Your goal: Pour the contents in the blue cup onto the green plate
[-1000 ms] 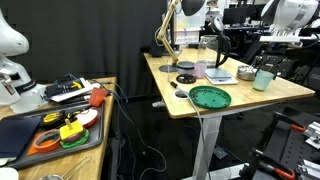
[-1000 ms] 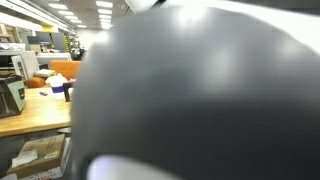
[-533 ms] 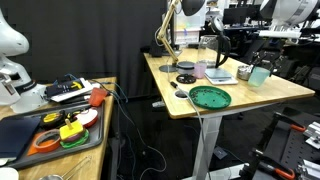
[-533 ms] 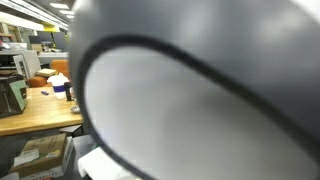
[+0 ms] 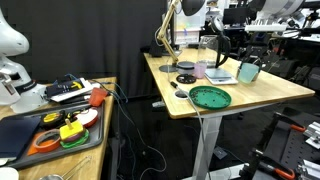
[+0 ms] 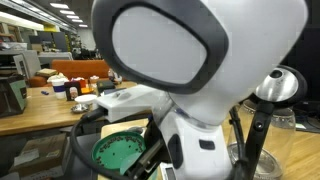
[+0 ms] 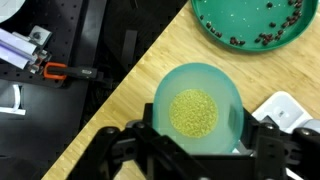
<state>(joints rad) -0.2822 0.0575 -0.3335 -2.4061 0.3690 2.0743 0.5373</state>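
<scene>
My gripper (image 7: 197,135) is shut on the blue cup (image 7: 197,100), a pale teal tumbler held upright above the wooden table. Inside it lie the contents (image 7: 195,113), a heap of yellowish-beige bits. In an exterior view the cup (image 5: 249,71) hangs above the table's right part, to the right of and beyond the green plate (image 5: 210,97). The plate shows in the wrist view (image 7: 250,25) at the top right, with small dark specks on it. It also shows in an exterior view (image 6: 120,152), partly behind the robot arm.
On the table stand a tall clear jug (image 5: 207,52), a grey metal bowl (image 5: 247,72), small black discs (image 5: 185,78) and a lamp. A white object (image 7: 285,108) lies right of the cup. The table edge (image 7: 120,90) runs diagonally, with dark equipment below.
The gripper with the blue cup has moved left and up, toward the green plate. The arm no longer blocks an exterior camera fully.
</scene>
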